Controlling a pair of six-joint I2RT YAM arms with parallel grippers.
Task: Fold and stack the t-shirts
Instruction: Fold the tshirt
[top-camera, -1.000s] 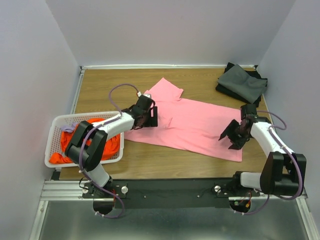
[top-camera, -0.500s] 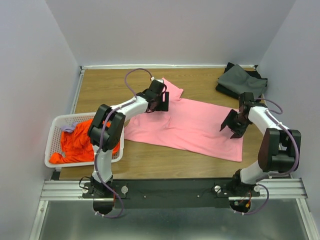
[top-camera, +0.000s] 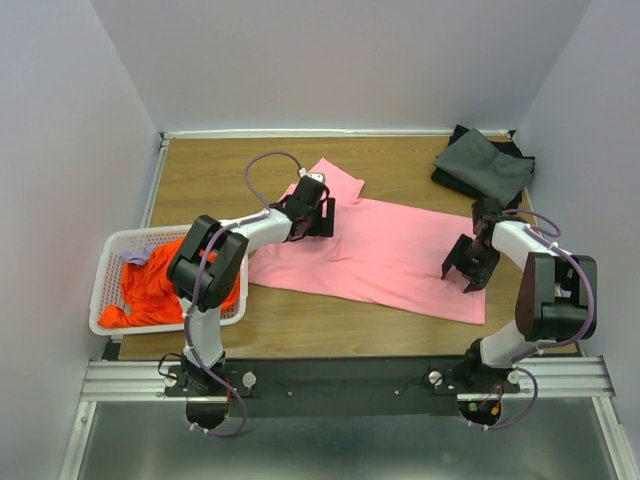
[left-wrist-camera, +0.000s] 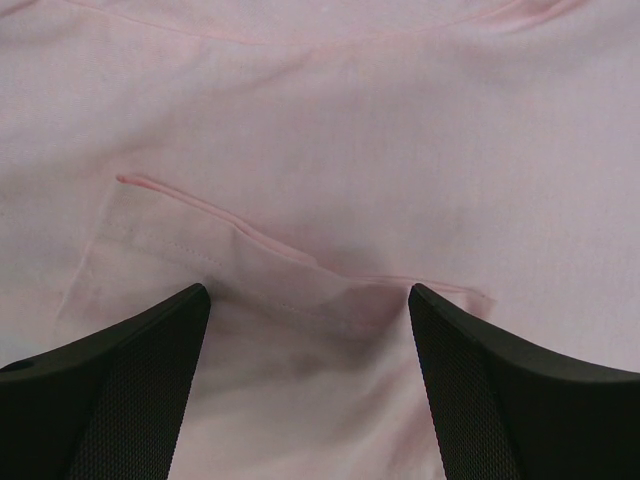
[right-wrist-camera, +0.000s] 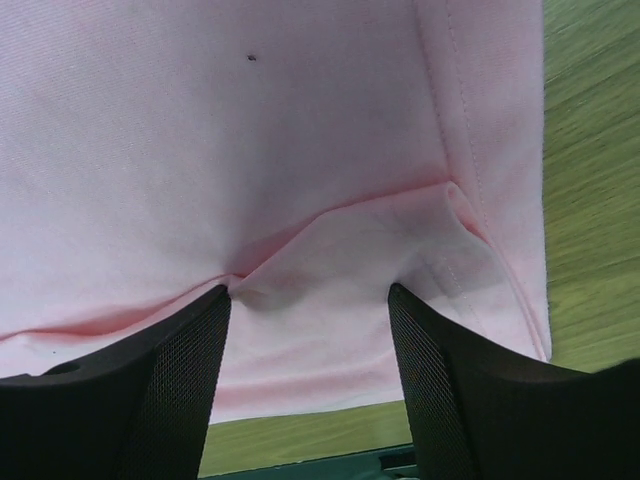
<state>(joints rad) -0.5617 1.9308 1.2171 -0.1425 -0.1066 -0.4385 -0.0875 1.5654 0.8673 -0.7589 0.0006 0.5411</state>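
On the wood-grain table (top-camera: 200, 180), a smooth pink t-shirt (top-camera: 390, 250) lies creased.

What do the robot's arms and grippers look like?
The left arm and right arm have white links, black joints, and a thin purple cable looping alongside each. The left gripper and right gripper are black, each with two broad fingers whose inner faces carry a fine mesh texture.

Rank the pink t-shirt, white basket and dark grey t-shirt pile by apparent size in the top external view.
1. pink t-shirt
2. white basket
3. dark grey t-shirt pile, though farthest from the camera, so less sure.
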